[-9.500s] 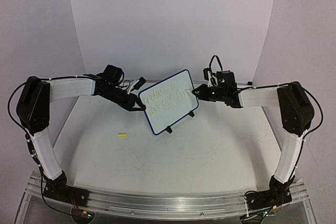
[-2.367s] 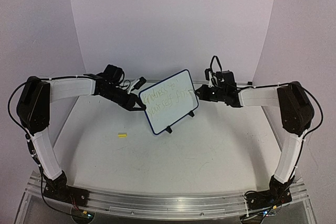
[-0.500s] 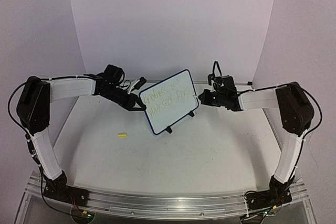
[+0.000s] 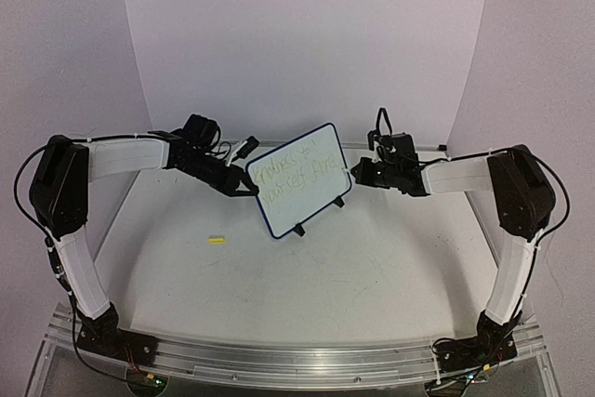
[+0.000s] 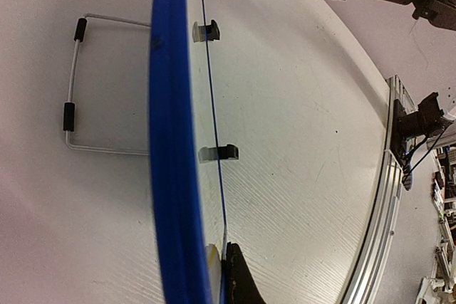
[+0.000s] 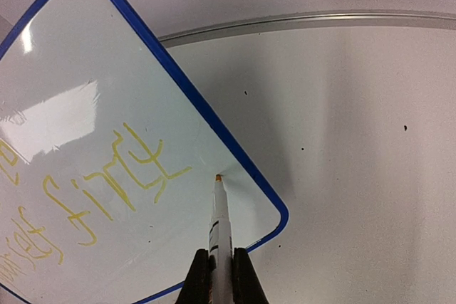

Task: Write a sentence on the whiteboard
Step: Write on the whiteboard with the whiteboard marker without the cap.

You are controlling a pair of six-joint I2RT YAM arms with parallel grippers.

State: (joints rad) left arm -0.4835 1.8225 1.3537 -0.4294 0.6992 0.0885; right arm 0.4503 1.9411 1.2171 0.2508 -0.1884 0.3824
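Right gripper [image 6: 221, 279] is pinching a marker [image 6: 220, 222] tight between its fingers, with the tip pointing to 9 o'clock. The left gripper [image 4: 239, 183] is clamping the whiteboard [image 4: 284, 216] at its 9 o'clock edge. I'm seeing the table [image 4: 372, 267] carrying the board, which is standing tilted on its wire stand [image 5: 71, 83] out at 12 o'clock from the bases. The sentence [image 4: 297, 174] is running in two faint yellow lines. The marker tip is sitting at 4 o'clock of the last word, though I cannot tell if it is touching. I'm judging the board light, stiff and slick, likely to skid under pen pressure, so holding it by the rim rather than the face is looking right.
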